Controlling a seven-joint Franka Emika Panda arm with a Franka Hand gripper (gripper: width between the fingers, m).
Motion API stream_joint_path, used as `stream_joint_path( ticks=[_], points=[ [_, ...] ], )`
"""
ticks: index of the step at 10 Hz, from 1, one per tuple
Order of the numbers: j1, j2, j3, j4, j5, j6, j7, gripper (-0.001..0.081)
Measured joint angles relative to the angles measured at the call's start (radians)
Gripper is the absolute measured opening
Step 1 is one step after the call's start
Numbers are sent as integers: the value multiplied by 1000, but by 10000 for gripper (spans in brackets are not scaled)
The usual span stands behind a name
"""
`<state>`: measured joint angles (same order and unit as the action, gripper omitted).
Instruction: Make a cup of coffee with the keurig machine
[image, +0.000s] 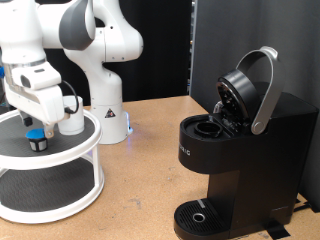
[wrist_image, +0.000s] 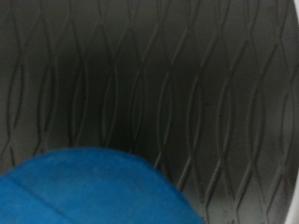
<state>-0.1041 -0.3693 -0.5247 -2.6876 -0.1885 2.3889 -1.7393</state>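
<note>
The keurig machine (image: 235, 150) stands at the exterior view's right with its lid (image: 245, 90) raised and the pod chamber open. Its round drip tray (image: 200, 215) carries nothing. My gripper (image: 35, 128) is low over the top tier of a white round shelf (image: 50, 160) at the exterior view's left, right at a small blue-topped pod (image: 36, 138). The pod's blue top (wrist_image: 93, 191) fills a corner of the wrist view, very close, over a dark mesh liner (wrist_image: 187, 84). A white cylinder that may be the cup (image: 70, 123) stands beside the gripper on the shelf. My fingers are hidden.
The shelf has a lower tier (image: 45, 190) with the same dark liner. The arm's white base (image: 105, 110) stands behind the shelf. Bare wooden table (image: 140, 180) lies between the shelf and the machine.
</note>
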Motion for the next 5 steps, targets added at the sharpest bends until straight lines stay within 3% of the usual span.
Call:
stream_joint_path(
  ticks=[5],
  points=[
    [4,34,0,-9,4,25,0,806]
  ],
)
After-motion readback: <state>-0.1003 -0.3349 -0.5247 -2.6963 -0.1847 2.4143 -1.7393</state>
